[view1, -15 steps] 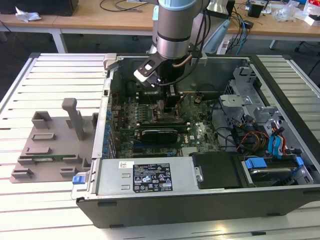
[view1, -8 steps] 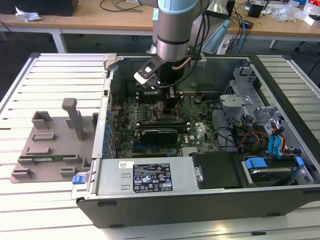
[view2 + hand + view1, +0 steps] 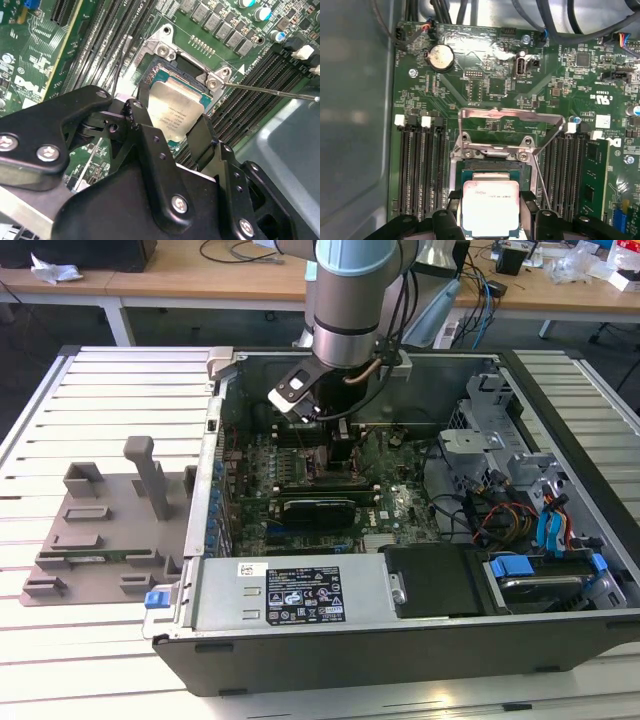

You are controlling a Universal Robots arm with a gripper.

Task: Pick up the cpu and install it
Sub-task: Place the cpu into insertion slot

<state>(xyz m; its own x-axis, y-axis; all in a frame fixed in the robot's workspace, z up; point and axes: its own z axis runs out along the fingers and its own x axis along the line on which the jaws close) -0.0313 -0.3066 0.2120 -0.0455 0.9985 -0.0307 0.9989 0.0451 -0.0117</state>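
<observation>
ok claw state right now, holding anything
Claw: closed on the cpu, over the socket.

A white slatted surface (image 3: 110,390) carries two things: an open computer case (image 3: 400,650) lying on its side, and a grey fixture tray (image 3: 90,540) with upright posts, flat on the slats just beside the case, on the exterior view's left.
</observation>
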